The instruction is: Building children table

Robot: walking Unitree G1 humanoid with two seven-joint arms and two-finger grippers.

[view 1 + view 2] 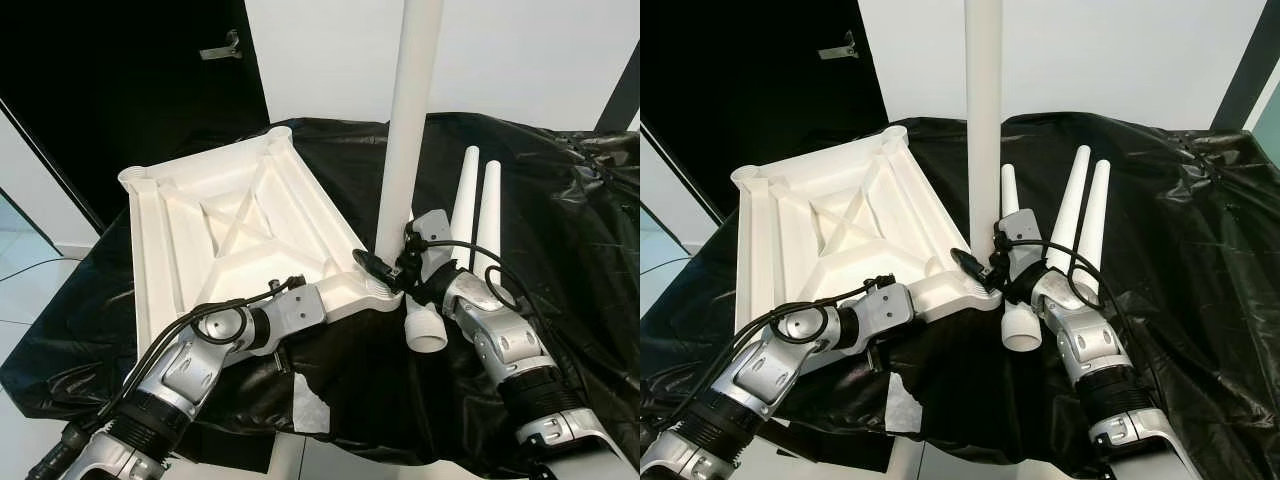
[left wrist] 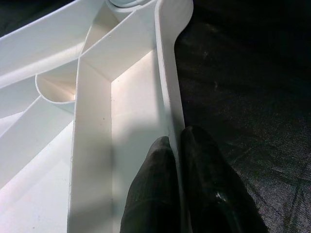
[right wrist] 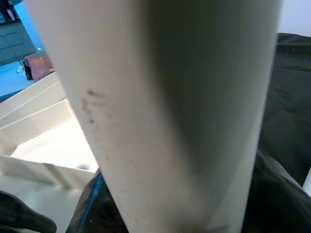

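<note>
Black plastic sheeting [image 1: 560, 230] covers the bench; on it lies my white tabletop [image 1: 230, 225], underside up. My left end effector [image 2: 177, 155] pinches its near rim. My right end effector [image 1: 392, 268] clamps one leg [image 1: 405, 130] upright at the near corner socket — next, twist it home. Three spare legs [image 1: 475, 210] lie beside.

No readable text, labels or numbers anywhere (all surfaces are plain).

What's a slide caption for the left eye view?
Left gripper pinches the upturned white tabletop's rim while right gripper stands a table leg upright in its corner.
</note>
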